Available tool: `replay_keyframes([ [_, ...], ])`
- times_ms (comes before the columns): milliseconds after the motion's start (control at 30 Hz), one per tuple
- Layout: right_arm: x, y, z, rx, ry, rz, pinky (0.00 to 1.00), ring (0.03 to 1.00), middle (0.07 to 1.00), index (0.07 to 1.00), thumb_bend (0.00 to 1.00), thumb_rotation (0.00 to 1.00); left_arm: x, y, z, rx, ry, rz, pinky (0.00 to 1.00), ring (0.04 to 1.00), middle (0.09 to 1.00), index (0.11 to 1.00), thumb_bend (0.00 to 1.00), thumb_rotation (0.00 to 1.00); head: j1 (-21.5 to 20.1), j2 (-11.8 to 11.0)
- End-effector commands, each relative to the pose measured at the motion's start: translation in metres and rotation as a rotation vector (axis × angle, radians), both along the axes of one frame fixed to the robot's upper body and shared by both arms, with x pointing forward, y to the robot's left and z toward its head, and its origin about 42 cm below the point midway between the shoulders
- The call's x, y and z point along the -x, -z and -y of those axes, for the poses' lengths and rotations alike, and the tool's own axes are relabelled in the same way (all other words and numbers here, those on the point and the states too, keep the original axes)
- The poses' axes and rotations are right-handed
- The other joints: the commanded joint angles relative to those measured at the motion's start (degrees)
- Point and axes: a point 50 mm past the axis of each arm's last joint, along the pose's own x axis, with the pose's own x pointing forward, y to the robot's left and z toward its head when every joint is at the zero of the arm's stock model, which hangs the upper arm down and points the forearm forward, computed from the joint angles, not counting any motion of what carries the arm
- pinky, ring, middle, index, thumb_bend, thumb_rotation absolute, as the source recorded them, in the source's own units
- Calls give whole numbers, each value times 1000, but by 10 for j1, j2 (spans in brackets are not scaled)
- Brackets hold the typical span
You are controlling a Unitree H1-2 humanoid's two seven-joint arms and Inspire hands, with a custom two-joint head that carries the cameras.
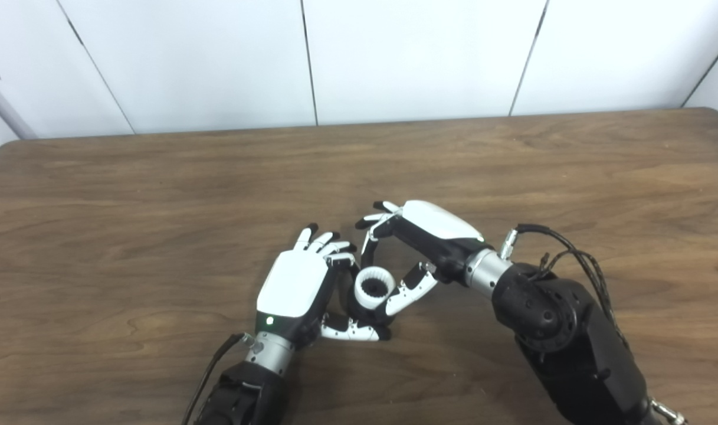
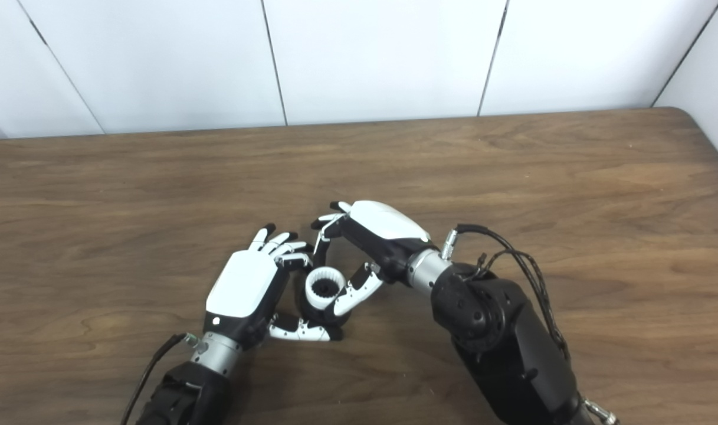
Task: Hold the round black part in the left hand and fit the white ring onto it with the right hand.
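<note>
The white ring [image 1: 373,287] sat atop the round black part [image 1: 359,308] — cupped low over the counter [image 1: 158,195] by the left hand [image 1: 300,283]. The right hand [image 1: 420,236] curled loosely around the ring (grip uncertain), its opening facing up.

Wooden table [image 1: 158,195] before white panelled wall [image 1: 217,59].
</note>
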Motion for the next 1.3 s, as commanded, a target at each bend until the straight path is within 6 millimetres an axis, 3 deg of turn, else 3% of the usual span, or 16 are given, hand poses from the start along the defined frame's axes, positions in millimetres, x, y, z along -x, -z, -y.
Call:
replay_keyframes([
  [0,-6,-15,0,-12,-4,80,1000,1000,875,483,523,130,-2,0,3,-2,12,-11,1000,899,799,486,524,55,0,1],
  [800,-5,-15,2,21,-17,92,1000,1000,885,491,525,152,-2,0,6,-15,6,-6,1000,895,797,487,524,56,-1,3],
  [833,-5,-15,2,23,-19,94,1000,1000,895,564,794,221,-2,0,7,-15,6,-7,1000,895,797,487,524,56,-1,3],
  [867,-5,-15,2,25,-21,95,1000,1000,906,595,891,243,-2,0,7,-15,6,-7,1000,895,797,487,524,56,-1,3],
  [933,-5,-15,3,27,-25,104,1000,1000,926,631,977,257,-2,0,7,-15,7,-5,1000,895,797,488,524,56,-2,3],
  [1267,-6,-16,7,41,-17,130,1000,1000,980,687,1000,290,-2,2,7,-10,5,-10,1000,898,799,487,524,55,-2,3],
])
